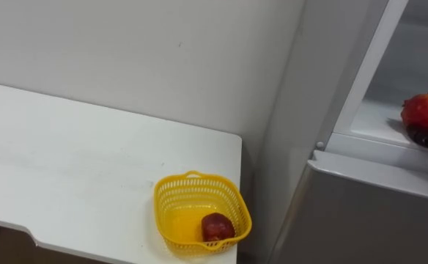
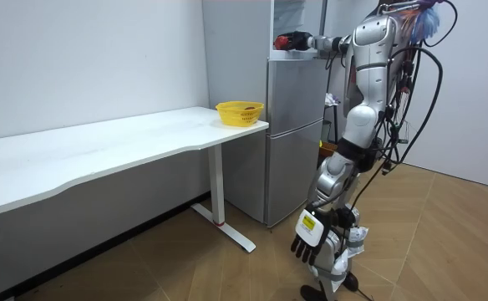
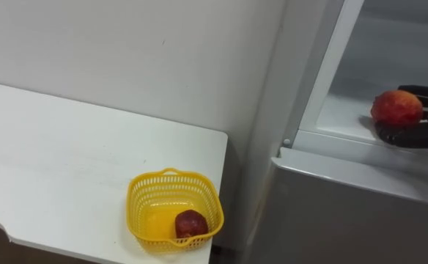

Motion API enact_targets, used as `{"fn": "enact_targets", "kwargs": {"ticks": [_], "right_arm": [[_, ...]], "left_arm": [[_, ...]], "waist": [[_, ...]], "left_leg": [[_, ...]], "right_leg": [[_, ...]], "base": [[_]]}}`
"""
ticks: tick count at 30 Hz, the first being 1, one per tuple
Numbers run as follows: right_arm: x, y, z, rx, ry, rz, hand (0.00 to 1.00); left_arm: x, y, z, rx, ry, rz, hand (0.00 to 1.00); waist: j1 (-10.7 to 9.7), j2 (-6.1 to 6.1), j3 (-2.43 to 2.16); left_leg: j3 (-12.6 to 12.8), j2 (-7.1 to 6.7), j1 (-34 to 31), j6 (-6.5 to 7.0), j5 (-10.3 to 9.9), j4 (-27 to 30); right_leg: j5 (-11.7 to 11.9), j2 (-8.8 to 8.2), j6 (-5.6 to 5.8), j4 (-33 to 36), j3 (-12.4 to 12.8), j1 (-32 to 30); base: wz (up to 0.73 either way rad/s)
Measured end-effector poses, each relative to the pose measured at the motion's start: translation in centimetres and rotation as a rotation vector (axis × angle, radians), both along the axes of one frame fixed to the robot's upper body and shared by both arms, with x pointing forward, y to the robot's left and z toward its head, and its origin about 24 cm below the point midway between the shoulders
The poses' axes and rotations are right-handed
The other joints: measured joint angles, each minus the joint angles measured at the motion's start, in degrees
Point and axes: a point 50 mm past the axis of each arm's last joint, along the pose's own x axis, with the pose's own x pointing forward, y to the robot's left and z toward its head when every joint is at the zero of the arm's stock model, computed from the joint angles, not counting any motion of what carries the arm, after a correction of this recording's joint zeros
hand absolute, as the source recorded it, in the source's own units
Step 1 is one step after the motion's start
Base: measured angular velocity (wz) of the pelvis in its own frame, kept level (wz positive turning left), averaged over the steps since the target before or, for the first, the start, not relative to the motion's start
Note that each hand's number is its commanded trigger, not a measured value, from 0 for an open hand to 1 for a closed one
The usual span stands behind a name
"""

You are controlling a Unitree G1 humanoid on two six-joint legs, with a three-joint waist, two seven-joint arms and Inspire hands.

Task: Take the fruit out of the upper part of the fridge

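The white bench [image 1: 67, 161] carries a yellow basket [image 1: 193, 176] at lower centre, beside the fridge [image 3: 346, 213], presumably for a short transfer. At upper right, the right hand [image 3: 419, 136] is curled round the red fruit [image 3: 396, 108] inside the upper compartment.

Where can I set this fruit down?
The white table is bare everywhere left of the yellow basket, back to the wall. Inside the basket, the left half is free; a dark red fruit crowds its right front.

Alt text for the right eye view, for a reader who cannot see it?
The right robot hand grips a red-orange fruit just inside the open upper fridge compartment. Lower left, a yellow basket holding a dark red fruit sits at the corner of the white table.
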Motion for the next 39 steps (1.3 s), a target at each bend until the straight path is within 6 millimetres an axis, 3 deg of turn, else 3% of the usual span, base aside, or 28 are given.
{"fn": "enact_targets", "kwargs": {"ticks": [5,9,14,17,23,28,32,39], "right_arm": [[0.2,0.9,0.5,-0.016,-0.03,0.029,1.0],[0.3,3.5,1.0,-0.059,-0.079,0.139,1.0],[0.4,6.9,1.3,-0.085,-0.142,0.262,1.0],[-0.4,7.5,0.9,-0.068,-0.182,0.262,1.0],[-2.6,9.6,0.7,-0.138,-0.242,0.324,1.0],[-3.8,11.0,0.2,-0.196,-0.251,0.374,1.0],[-5.1,12.8,1.0,-0.263,-0.316,0.418,1.0],[-6.8,14.6,2.4,-0.278,-0.428,0.489,1.0]], "left_arm": [[0.0,0.0,0.0,0.006,-0.009,0.008,0.0],[-0.2,0.0,0.0,0.005,-0.008,0.012,0.0],[-0.2,-0.2,0.0,-0.001,-0.026,-0.001,0.0],[0.1,-0.3,0.0,0.007,-0.038,-0.007,0.0],[-0.9,-1.4,-0.5,-0.021,-0.02,0.005,0.0],[-1.6,-1.6,-0.6,-0.027,-0.012,0.023,0.0],[-1.4,-1.7,-0.6,-0.033,-0.029,0.036,0.0],[-1.2,-2.0,-0.7,-0.035,-0.051,0.032,0.0]], "waist": [[-0.2,0.22,-0.51],[-0.3,0.76,-0.73],[-0.8,1.45,-0.35],[-1.2,2.27,0.06],[-2.2,4.84,-1.08],[-3.3,4.21,-0.65],[-3.9,4.0,-0.39],[-3.7,4.74,-0.14]], "left_leg": [[0.0,0.08,0.2,-0.05,0.0,-0.1],[0.1,0.07,0.8,-0.11,0.1,-0.4],[0.7,0.51,1.2,-0.16,0.1,-0.6],[0.8,0.5,1.2,-0.13,0.1,-0.9],[1.7,0.48,2.4,-0.06,0.1,-1.9],[3.2,0.63,4.4,-0.17,0.4,-2.8],[3.4,0.63,4.5,-0.16,0.4,-2.8],[4.1,0.71,4.9,-0.15,0.3,-3.0]], "right_leg": [[0.0,-0.02,-0.04,0.0,-0.1,-0.1],[0.0,0.0,-0.05,-0.1,0.0,0.2],[0.0,0.04,-0.06,0.0,0.6,0.4],[0.0,-0.04,-0.05,-0.1,0.1,0.9],[-0.1,-0.08,0.01,-0.5,1.0,1.4],[-0.7,0.03,-0.09,-0.1,2.8,2.1],[-0.7,0.04,-0.09,-0.1,3.1,2.1],[-0.7,0.06,-0.08,0.0,3.5,2.1]], "base": [[0.0],[-0.01],[-0.03],[0.06],[-0.08],[-0.13],[-0.04],[-0.03]]}}
